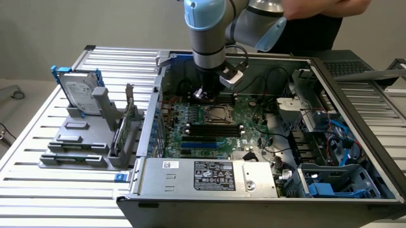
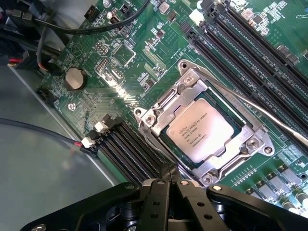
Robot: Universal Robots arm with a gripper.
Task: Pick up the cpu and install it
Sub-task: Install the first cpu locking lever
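The cpu (image 2: 199, 130), a flat silver-grey square with printed text, lies inside the metal-framed socket (image 2: 163, 103) on the green motherboard (image 2: 120, 57). My gripper (image 2: 168, 169) is shut with its black fingers pressed together and nothing between them, its tips just off one edge of the socket frame. In the exterior view the gripper (image 1: 199, 93) hangs low inside the open computer case, a little beyond the socket (image 1: 219, 114) and toward the exterior view's left. A thin metal lever (image 2: 250, 106) runs along one side of the socket.
Black memory slots (image 1: 213, 129) flank the socket. A hard drive with a blue bracket (image 1: 81, 89) stands in a grey holder (image 1: 76, 142) at the exterior view's left. The power supply (image 1: 209, 175) fills the near case edge. Cables (image 2: 43, 29) lie nearby. A person (image 1: 317, 9) stands behind.
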